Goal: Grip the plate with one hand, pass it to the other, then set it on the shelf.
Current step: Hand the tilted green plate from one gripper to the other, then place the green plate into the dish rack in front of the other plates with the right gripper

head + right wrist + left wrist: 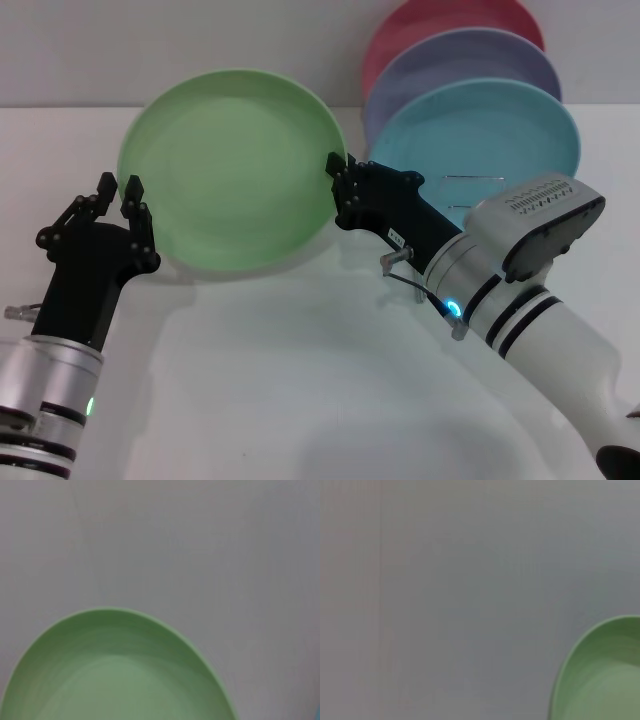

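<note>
A: Where was the plate (235,165)?

B: Raised above the bench (300,370), between both arms. The right gripper (340,190) pinched its rim; the left gripper (128,205) touched the opposite edge, jaws nearly shut.

A: Advice?

B: Keep it level and carry it slowly toward the shelf (470,195).

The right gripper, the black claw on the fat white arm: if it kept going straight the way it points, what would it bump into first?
The right gripper points forward and toward the robot's left and already sits at the rim of the green plate, so it would push into that plate first. Whether it grips the rim is unclear.
</note>
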Tool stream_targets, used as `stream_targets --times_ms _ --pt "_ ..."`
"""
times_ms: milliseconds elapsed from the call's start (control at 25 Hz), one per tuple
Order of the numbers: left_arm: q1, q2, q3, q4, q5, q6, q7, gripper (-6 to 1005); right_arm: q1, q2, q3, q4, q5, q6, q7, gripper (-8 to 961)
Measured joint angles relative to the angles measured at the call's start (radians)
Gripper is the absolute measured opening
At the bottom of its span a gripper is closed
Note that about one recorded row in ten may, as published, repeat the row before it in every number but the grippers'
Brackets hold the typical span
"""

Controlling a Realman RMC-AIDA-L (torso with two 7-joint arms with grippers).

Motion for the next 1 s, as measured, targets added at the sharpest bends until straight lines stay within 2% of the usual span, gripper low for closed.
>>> stream_targets --times_ms 120,400,600,720,1000 --pt "0.014 0.001 0.004 -0.002 0.0 0.036 -0.008 179 0.0 0.0 0.0 0.0 0.0 -0.001 -0.007 26" --pt "0.057 0.007 0.029 0.006 0.003 0.235 -0.097 323 0.0 0.0 -0.002 -0.008 0.0 -0.018 -0.01 25" --pt "0.061 0.009 -0.002 0.08 -0.002 0.333 -0.204 320 -0.01 0.0 -0.011 -0.003 -0.006 -0.075 -0.032 26" --pt "0.056 0.011 -0.075 0.146 -0.005 0.334 -0.314 318 -0.054 -0.001 0.006 0.025 -0.063 -0.141 -0.069 27" --pt "0.053 0.013 -0.126 0.205 -0.007 0.304 -0.385 314 -0.145 -0.006 0.023 0.061 -0.076 -0.267 -0.122 26"
